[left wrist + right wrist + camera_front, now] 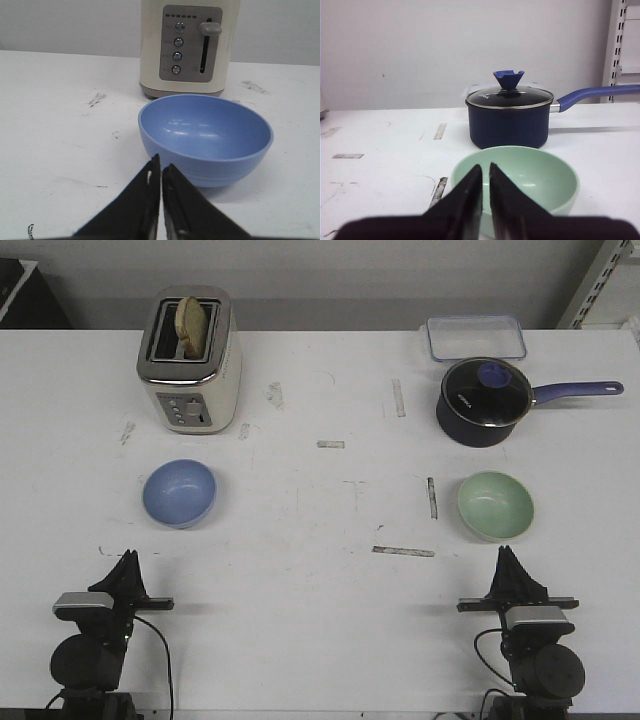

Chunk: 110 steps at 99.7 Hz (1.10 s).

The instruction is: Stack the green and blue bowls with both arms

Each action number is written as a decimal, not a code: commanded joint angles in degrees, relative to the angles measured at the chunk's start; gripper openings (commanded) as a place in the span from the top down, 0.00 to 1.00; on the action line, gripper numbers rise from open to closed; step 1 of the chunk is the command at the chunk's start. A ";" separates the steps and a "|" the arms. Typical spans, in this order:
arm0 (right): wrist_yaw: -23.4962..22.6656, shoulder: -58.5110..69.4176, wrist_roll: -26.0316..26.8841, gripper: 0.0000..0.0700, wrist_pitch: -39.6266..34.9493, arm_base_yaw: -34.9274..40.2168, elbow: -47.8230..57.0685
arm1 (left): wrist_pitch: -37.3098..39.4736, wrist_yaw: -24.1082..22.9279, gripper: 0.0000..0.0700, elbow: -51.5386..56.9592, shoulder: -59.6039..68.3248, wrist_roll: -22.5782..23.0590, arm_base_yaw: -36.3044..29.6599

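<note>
1. White table (320,630), flat and matte, scuffed with dark smudges and bits of grey tape.
2. Cream toaster (188,360) with a shiny metal top, boxy with rounded corners, at the far left; slice of bread (192,325) standing in one slot; round buttons and a lever on the front panel in the left wrist view.
3. Dark blue saucepan (480,405) at the far right, round, with a glass lid, a blue knob and a long blue handle pointing right.
4. Clear plastic container (476,338), rectangular with rounded corners, just behind the saucepan.
5. Blue bowl (179,492), smooth and round, upright on the left, in front of the toaster.
6. Green bowl (496,505), same shape, pale and glossy, upright on the right, in front of the saucepan; well apart from the blue one.
7. Left gripper (128,558), black and tapering to a point, low at the near left edge, aimed at the blue bowl, near but not touching; fingers pressed together, holding nothing.
8. Right gripper (507,552), same form, near right edge, aimed at the green bowl, apart from it; fingers close together with only a thin slit between, holding nothing.
</note>
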 commanded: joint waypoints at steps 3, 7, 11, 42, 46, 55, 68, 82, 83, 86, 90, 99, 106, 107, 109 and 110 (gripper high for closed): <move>0.00 -0.13 -0.17 0.98 0.61 0.04 -0.09 | 0.94 -0.09 1.00 -1.18 -0.11 0.42 -0.02; 0.00 -0.13 -0.17 0.98 0.61 0.02 -0.11 | 0.94 -0.09 1.00 -1.18 -0.11 0.42 -0.02; 0.00 -0.13 -0.17 0.98 0.61 0.02 -0.09 | 0.94 -0.09 1.00 -1.18 -0.11 0.42 -0.02; 0.31 -0.11 -0.20 0.99 4.11 0.02 0.85 | 0.94 -0.09 1.00 -1.18 -0.11 0.42 -0.02; 0.66 -0.09 -0.22 0.99 3.43 0.02 1.75 | 0.92 -0.09 1.00 -1.18 -0.11 0.42 -0.02; 2.05 -0.09 -0.22 0.99 -0.44 0.02 4.68 | 0.94 -0.09 1.00 -1.18 -0.11 0.42 -0.02; 3.91 1.05 -0.35 0.99 -7.43 0.02 9.84 | 0.94 -0.09 1.00 -1.18 -0.11 0.42 -0.02; 4.98 5.44 -0.46 0.99 -11.78 0.02 15.23 | 0.94 -0.09 1.00 -1.18 -0.11 0.39 -0.02; 4.98 5.88 -0.48 0.99 -11.89 0.02 15.56 | 0.94 -0.09 1.00 -1.18 -0.11 0.42 -0.02; 4.96 7.26 -0.50 0.99 -12.07 0.02 16.57 | 0.94 -0.09 1.00 -1.18 -0.11 0.42 -0.02; 4.96 9.38 -0.50 0.99 -12.37 0.02 17.94 | 0.94 -0.09 1.00 -1.18 -0.11 0.42 -0.02; 4.87 14.73 -0.46 0.99 -13.97 0.04 21.38 | 0.94 -0.09 1.00 -1.18 -0.11 0.42 -0.02; 4.87 19.26 -0.44 0.99 -16.39 0.02 24.46 | 0.94 -0.09 1.00 -1.18 -0.11 0.42 -0.02; 4.87 19.93 -0.44 0.99 -16.83 0.04 24.98 | 0.94 -0.09 1.00 -1.18 -0.11 0.42 -0.02; 4.92 21.27 -0.44 0.99 -17.57 0.02 25.90 | 0.94 -0.09 1.00 -1.18 -0.11 0.42 -0.02; 4.92 21.94 -0.44 0.99 -17.94 0.04 26.36 | 0.94 -0.09 1.00 -1.18 -0.11 0.42 -0.02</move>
